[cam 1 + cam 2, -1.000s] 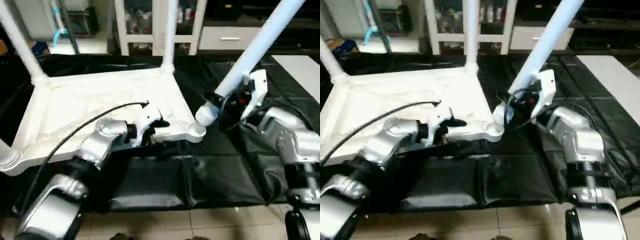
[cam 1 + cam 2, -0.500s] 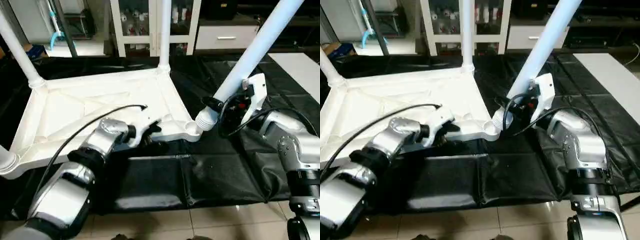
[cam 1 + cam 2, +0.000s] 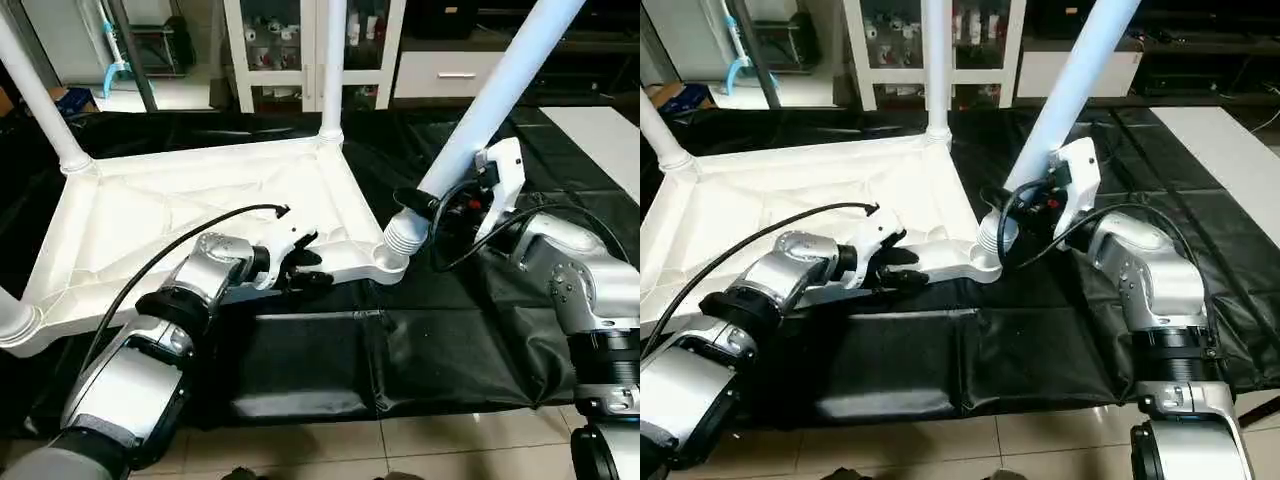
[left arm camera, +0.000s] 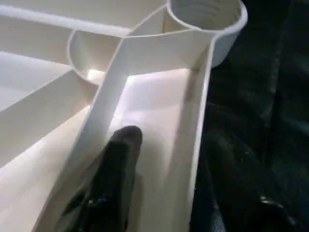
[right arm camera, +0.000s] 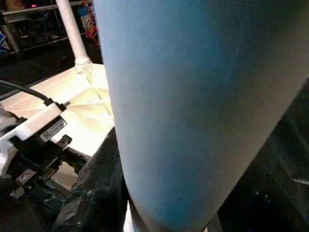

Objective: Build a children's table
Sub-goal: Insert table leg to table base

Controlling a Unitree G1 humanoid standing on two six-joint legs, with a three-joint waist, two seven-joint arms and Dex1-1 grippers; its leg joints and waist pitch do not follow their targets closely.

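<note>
Left eye view: my left tool (image 3: 305, 268) pinches the tabletop (image 3: 150, 215) rim at its near edge, steadying it on the black mat (image 3: 330, 360). My right tool (image 3: 440, 215) grips the fourth leg (image 3: 480, 110), tilted toward one o'clock above the empty corner socket (image 3: 388, 258); I'd straighten it before threading.

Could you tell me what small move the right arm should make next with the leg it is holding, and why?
Probably tip the leg upright and ease its threaded end over the open corner socket. The right gripper holds the leg slanted, with that end just beside the socket rather than in it, while the left gripper straddles the tabletop edge nearby.
</note>
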